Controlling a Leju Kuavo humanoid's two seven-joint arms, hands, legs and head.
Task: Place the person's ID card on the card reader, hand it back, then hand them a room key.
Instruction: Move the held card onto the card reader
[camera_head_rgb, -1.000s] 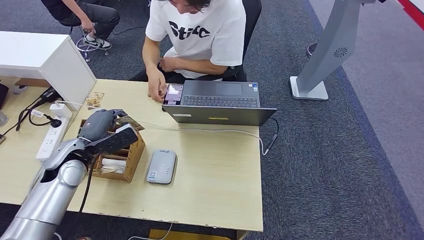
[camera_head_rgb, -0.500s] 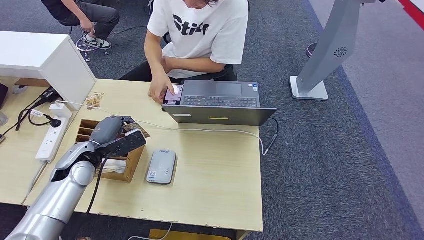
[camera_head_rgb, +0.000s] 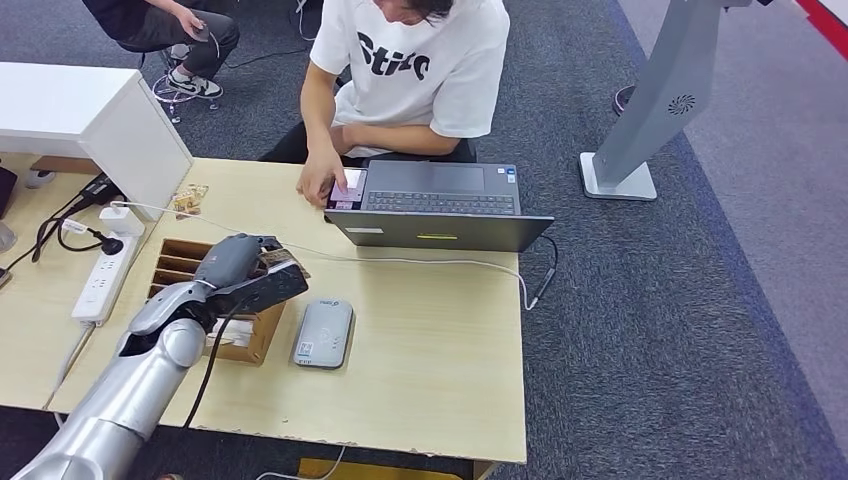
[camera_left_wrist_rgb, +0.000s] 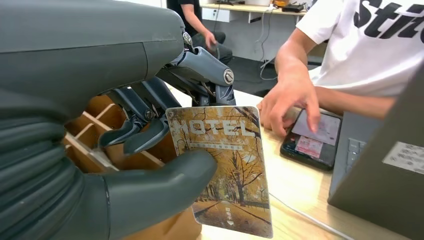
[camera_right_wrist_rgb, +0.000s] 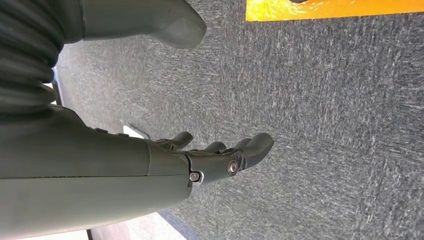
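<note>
Head view: the left hand (camera_head_rgb: 252, 272) carries a room key (camera_head_rgb: 285, 262) above the wooden box (camera_head_rgb: 245, 340), left of the bare card reader (camera_head_rgb: 323, 334), so handover remains. Left wrist view: fingers (camera_left_wrist_rgb: 145, 134) and thumb pinch the key. Right wrist view: right hand (camera_right_wrist_rgb: 220, 160) hangs released.

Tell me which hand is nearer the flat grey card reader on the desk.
Left. The left hand holds the autumn-print hotel key card over the wooden divided box beside the flat grey card reader. The right hand hangs over carpet, away from the desk.
</note>
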